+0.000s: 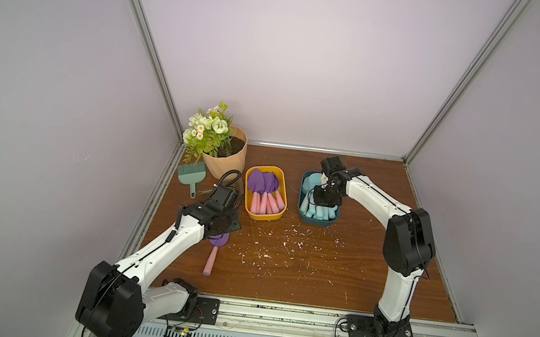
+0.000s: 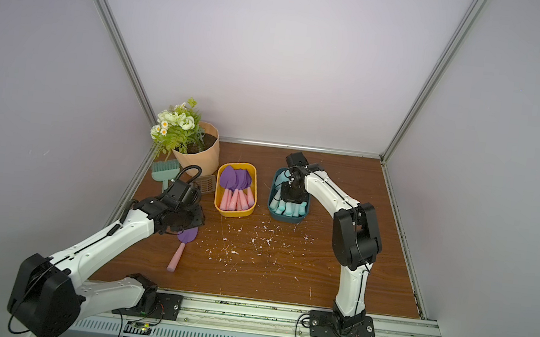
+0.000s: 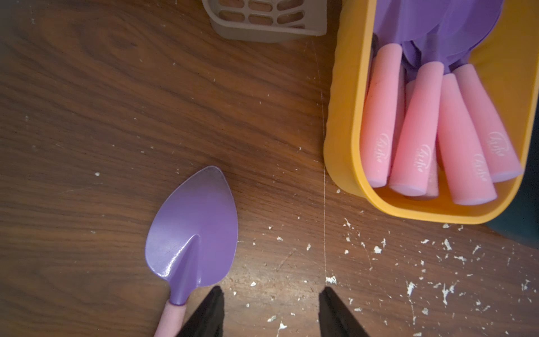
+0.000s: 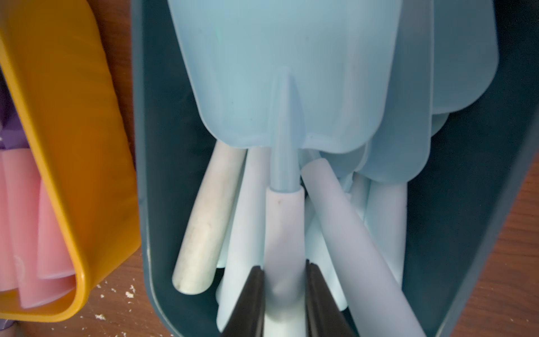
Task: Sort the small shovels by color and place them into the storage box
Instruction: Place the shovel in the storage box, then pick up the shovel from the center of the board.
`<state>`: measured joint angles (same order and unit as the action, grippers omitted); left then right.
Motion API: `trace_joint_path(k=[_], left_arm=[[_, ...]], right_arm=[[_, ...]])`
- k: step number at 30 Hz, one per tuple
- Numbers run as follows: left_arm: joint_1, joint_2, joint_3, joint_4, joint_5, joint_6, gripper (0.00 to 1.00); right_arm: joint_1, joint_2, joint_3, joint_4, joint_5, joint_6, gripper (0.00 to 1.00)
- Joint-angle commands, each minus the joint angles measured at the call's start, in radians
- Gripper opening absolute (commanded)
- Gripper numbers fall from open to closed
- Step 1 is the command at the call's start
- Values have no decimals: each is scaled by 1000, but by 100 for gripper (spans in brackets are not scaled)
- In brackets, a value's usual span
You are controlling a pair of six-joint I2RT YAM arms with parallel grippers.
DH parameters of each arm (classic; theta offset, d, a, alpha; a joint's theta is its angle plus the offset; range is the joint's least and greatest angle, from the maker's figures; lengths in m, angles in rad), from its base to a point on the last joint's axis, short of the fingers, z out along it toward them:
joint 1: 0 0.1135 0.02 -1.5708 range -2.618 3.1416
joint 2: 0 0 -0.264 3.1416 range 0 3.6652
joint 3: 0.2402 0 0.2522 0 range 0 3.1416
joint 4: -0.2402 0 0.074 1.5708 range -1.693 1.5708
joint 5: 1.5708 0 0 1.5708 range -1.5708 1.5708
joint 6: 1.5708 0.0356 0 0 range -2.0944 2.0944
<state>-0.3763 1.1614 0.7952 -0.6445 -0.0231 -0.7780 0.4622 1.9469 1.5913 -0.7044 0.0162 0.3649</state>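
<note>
Mostly smooth plastic, leaf-shaped purple shovel (image 3: 192, 233) on flecked woodgrain table (image 3: 87, 116)

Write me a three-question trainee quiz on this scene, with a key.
1. True or false: one purple shovel lies loose on the table.
2. What sits between the fingers of the right claw? A) the handle of a blue shovel B) a purple shovel C) nothing
3. Fill in: the left claw hangs above the table with its jaws ____.

Key: 1 true; 2 A; 3 open.
</note>
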Motion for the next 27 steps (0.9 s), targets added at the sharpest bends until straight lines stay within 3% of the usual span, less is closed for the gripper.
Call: trace_joint_path(k=[1, 7, 11, 16, 20, 27], left_arm=[[13, -12, -19, -51, -27, -24, 55], [13, -37, -45, -110, -38, -7, 59], [13, -74, -96, -184, -23, -16, 60], [4, -158, -150, -260, -59, -63, 65], [-2, -118, -146, -270, -38, -56, 78], [-4, 21, -146, -272, 63, -26, 75]], right_arm=[[-5, -10, 19, 24, -23, 11, 31], [-5, -78, 54, 13, 27, 20, 50], [-5, -137, 24, 28, 44, 25, 55], [-5, -181, -41, 53, 7, 43, 57], [-5, -194, -66, 53, -16, 52, 57], [-5, -243, -46, 56, -27, 47, 57]])
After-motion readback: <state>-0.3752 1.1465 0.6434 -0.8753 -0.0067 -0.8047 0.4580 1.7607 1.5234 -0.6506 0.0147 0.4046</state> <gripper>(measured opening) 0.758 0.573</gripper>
